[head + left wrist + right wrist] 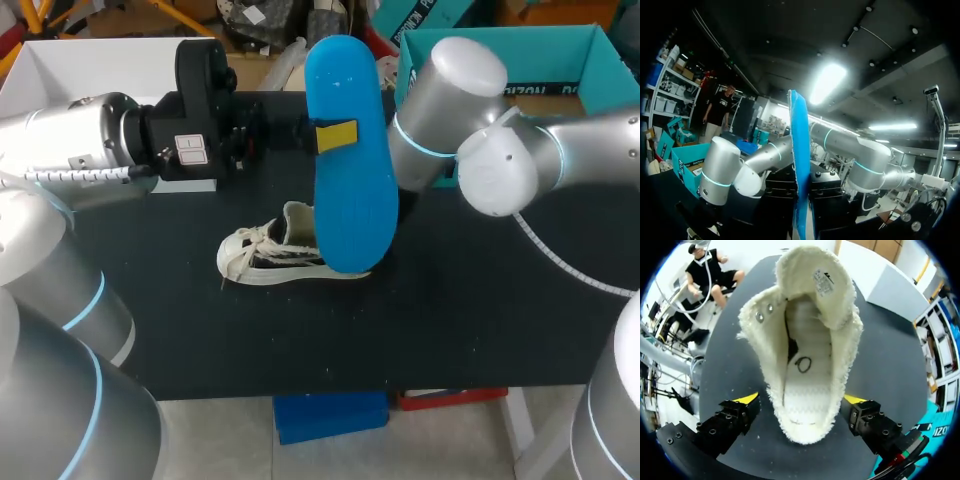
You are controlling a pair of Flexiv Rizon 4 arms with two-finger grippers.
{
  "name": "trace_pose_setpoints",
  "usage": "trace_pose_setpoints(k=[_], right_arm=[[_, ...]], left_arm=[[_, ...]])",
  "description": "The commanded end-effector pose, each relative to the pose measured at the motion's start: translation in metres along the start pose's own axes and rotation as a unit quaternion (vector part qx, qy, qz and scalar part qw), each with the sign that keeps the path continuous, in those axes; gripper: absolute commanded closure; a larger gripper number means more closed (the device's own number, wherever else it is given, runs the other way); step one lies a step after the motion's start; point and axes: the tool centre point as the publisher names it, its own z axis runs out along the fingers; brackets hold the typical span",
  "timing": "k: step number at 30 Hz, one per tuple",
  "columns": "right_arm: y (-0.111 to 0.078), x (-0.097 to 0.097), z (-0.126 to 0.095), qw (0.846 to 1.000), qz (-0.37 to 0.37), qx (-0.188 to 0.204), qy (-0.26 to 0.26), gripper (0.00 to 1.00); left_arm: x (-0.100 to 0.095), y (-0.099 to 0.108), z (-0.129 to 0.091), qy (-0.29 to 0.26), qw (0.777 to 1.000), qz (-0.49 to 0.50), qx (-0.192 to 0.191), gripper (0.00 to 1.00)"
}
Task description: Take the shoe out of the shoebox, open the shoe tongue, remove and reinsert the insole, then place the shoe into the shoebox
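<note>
A white low-top shoe [262, 256] lies on the black table [450, 320], toe pointing left. High above the table, my left gripper [335, 136] is shut on a big blue insole [350, 200] and holds it upright. In the left wrist view the insole [800, 165] shows edge-on, straight ahead of the fingers. My right arm [450, 110] comes in behind the insole, which hides its gripper in the head view. In the right wrist view the right gripper [801, 400] stands open, straddling the heel of the shoe [805, 340]. The tongue is folded back and the inside lies bare.
A white box [60, 70] stands at the back left behind my left arm. A teal box [560, 60] sits at the back right behind my right arm. The table's front half is bare black surface.
</note>
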Motion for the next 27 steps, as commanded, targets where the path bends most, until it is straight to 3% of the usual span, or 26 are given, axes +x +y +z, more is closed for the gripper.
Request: trace_pose_setpoints(k=[1,17,27], right_arm=[[0.006,-0.002,0.005,0.997,-0.001,0.08,-0.006,0.0],[0.009,-0.015,0.005,0.993,-0.022,0.12,0.002,0.0],[0.008,-0.011,0.006,0.992,-0.02,0.123,0.009,0.0]], left_arm=[[0.0,0.001,0.001,-0.001,1.0,0.001,0.001,1.0],[0.0,0.001,0.001,-0.001,1.0,0.001,0.001,1.0],[0.0,0.001,0.001,-0.001,1.0,0.001,0.001,1.0]])
